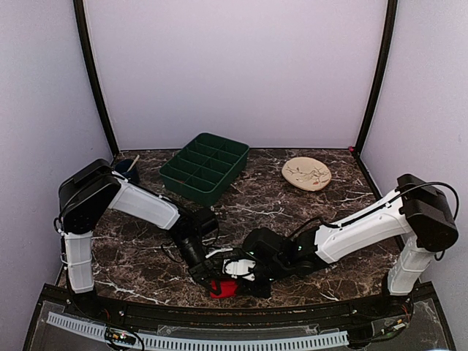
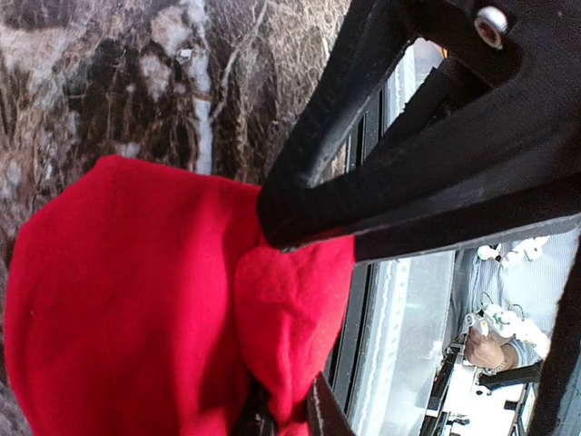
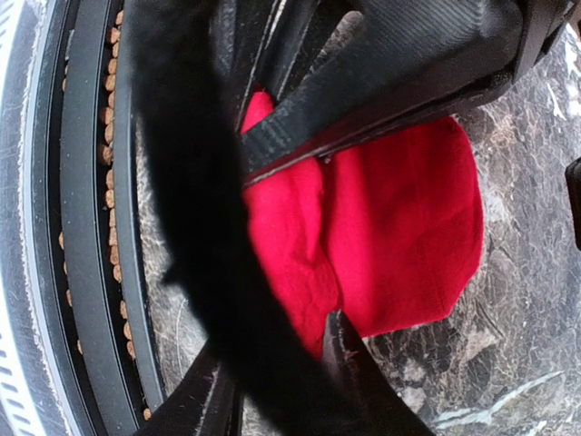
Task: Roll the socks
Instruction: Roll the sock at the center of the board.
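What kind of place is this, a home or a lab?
Probably a robot test cell, not a home: plain pale enclosure walls, white-and-black robot arms mounted at a dark marble-patterned table, and a green divided plastic tray.

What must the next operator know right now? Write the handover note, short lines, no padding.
The left gripper: jaws shut on a fold of the socks.
The right gripper: jaws straddle another fold of the same bundle. I cannot tell whether they are clamped.
The socks: one bunched red bundle on the table at its near edge, between the two arms.
Done: the socks are gathered and partly folded over.
Left: probably tighten the roll, tuck it in, then release both grippers. Whether the roll is closed cannot be seen from here.
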{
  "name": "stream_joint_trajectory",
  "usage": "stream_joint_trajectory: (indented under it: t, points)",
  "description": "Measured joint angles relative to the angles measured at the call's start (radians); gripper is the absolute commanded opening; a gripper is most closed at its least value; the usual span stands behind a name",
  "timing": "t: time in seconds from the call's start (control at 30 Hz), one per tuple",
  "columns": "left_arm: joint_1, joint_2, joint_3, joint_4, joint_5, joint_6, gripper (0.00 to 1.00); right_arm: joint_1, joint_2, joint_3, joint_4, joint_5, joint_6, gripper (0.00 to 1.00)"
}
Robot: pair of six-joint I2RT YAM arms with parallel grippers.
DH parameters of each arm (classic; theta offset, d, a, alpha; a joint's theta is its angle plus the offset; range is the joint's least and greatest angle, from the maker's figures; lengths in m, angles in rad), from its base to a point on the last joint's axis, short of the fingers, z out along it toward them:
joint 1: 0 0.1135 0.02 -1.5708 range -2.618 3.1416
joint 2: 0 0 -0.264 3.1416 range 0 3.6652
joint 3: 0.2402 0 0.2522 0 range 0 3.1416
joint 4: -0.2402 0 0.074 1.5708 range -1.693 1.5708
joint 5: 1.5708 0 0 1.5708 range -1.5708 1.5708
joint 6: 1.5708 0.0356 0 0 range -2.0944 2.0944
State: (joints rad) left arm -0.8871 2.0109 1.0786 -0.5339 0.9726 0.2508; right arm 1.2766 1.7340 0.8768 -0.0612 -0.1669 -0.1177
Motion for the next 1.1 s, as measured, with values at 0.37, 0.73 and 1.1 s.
stream_joint_trajectory:
  t: [0.37,0.73,1.1]
  points:
    - [0.000,0.008,0.007,-0.024,0.007,0.004,0.12,0.000,0.023,0.019,-0.009,-0.035,-0.012,0.10]
    - [0.000,0.007,0.016,-0.052,-0.003,-0.006,0.22,0.000,0.037,0.035,-0.019,-0.048,-0.012,0.01]
    - [0.004,-0.028,0.021,-0.066,-0.077,-0.046,0.25,-0.021,0.048,0.041,-0.013,-0.073,0.034,0.00]
